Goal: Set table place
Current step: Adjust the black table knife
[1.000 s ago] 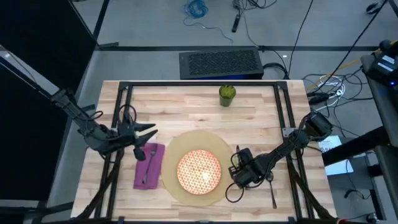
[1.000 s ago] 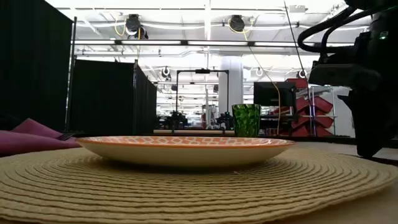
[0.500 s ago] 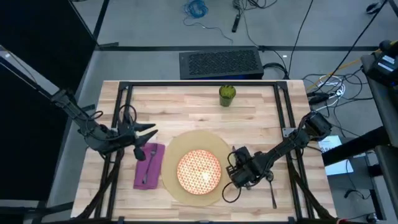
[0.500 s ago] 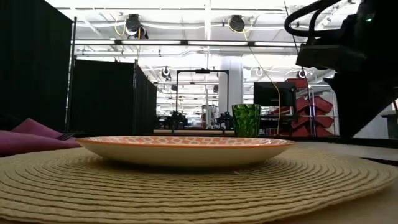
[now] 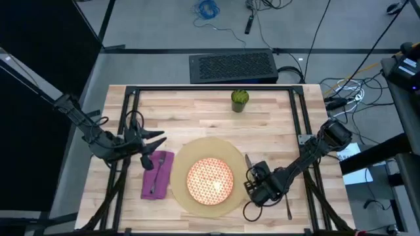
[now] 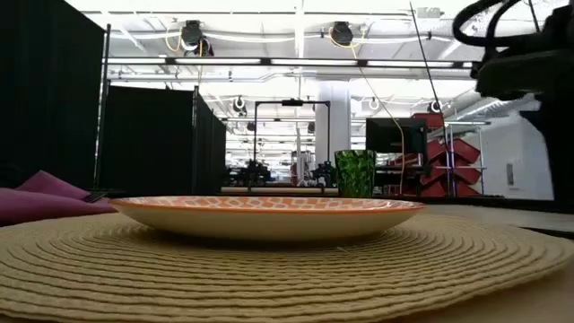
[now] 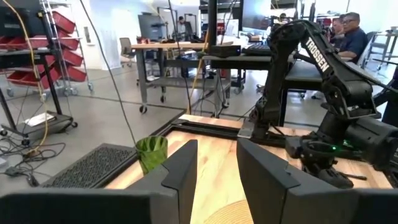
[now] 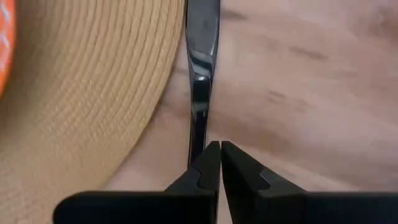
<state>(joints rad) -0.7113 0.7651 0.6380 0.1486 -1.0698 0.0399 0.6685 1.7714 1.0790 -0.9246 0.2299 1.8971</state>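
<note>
The round tan place mat (image 5: 197, 152) lies at the near middle of the wooden table (image 5: 275, 124), with a red-and-cream plate (image 5: 210, 180) on it. A dark knife (image 8: 202, 62) lies flat on the table along the mat's right edge (image 5: 248, 162). My right gripper (image 8: 219, 148) is shut, its tips over the knife's handle, just right of the mat (image 5: 252, 176). My left gripper (image 5: 156, 139) hangs open above the far end of a purple napkin (image 5: 156, 174) that carries a fork. My right gripper's shut fingertips (image 8: 210, 155) stand at the knife's handle (image 8: 198, 118), coming along it from the near side. The handle runs in behind one fingertip, and I cannot tell whether they touch. The knife lies flat on the table.
A green cup (image 5: 239, 99) stands at the far middle of the table. A spoon (image 5: 287, 203) lies near the front right, under my right arm. Black frame bars (image 5: 302, 118) run along the table's sides. Bare wood shows between cup and mat.
My right gripper has drawn back toward the table's near edge and a little to the right, showing more of the knife beside the mat. In the low view the arm has moved out toward the right. The plate and mat have stayed put, but the knife's far end has shifted slightly left.
</note>
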